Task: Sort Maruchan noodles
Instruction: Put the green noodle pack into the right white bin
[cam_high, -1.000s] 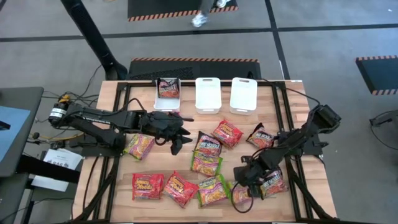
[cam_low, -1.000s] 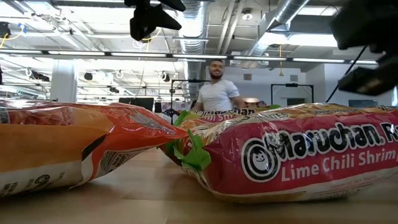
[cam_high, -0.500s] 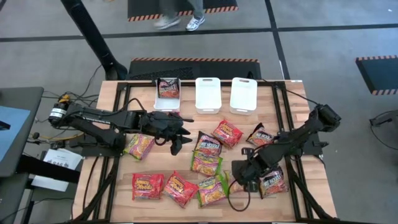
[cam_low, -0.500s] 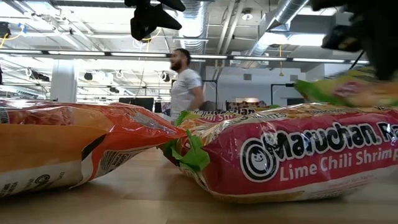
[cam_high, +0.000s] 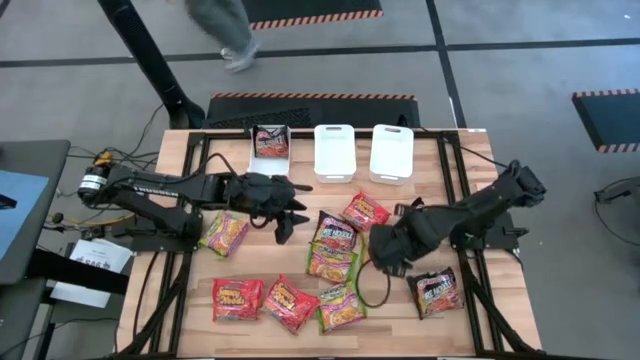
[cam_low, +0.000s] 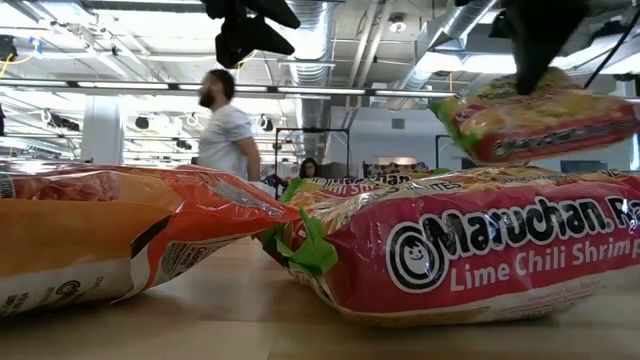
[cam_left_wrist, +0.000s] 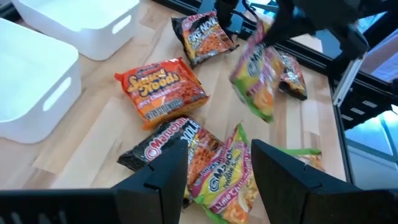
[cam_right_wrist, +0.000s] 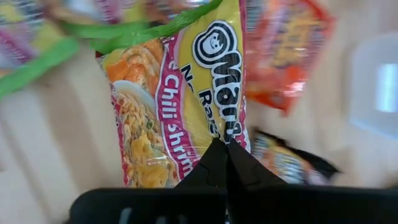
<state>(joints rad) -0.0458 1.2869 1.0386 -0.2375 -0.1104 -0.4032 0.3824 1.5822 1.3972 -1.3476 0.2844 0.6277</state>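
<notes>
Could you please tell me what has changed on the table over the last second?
The right gripper, shut on a green Lime Chili Shrimp packet, lifted it off the table's front right and carried it toward the centre. The left gripper, open, stayed put; the other packets and white bins did not move.

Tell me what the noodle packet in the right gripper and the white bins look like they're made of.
The green and yellow packet pinched in the right gripper looks like thin glossy plastic film: it crinkles, stays plump and carries printed artwork. The white bins look like rigid moulded plastic with a smooth, fairly matte finish, rounded corners and cut-out handles.
</notes>
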